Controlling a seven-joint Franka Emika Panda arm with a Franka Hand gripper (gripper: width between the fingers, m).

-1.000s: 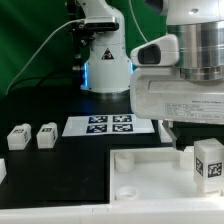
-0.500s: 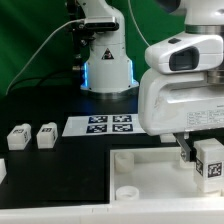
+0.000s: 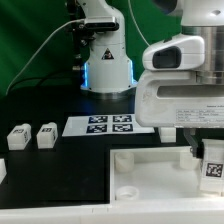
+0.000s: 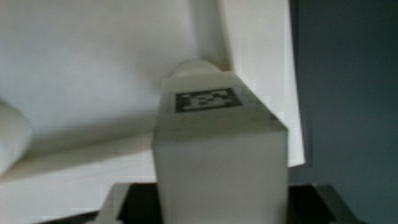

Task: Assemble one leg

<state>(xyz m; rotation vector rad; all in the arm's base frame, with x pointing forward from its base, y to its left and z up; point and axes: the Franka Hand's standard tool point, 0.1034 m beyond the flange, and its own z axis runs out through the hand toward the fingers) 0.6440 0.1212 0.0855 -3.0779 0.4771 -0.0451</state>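
Jaws clamped tight on one leg (image 3: pixel 212 166), right by the white panel (image 3: pixel 130 178) edge; two more legs (image 3: pixel 18 137) (image 3: pixel 46 135) sit well apart from them, open desk (image 3: pixel 60 168) between.

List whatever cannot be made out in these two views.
Small chunky white plastic tagged leg: exterior view, cut off by its right edge.
End effector: exterior view, grip on the leg unclear; the white arm housing covers most of it.
Flat white marker board: exterior view, its right end hidden behind that housing.
Large white square tray-like panel: exterior view, cut off by the bottom edge.
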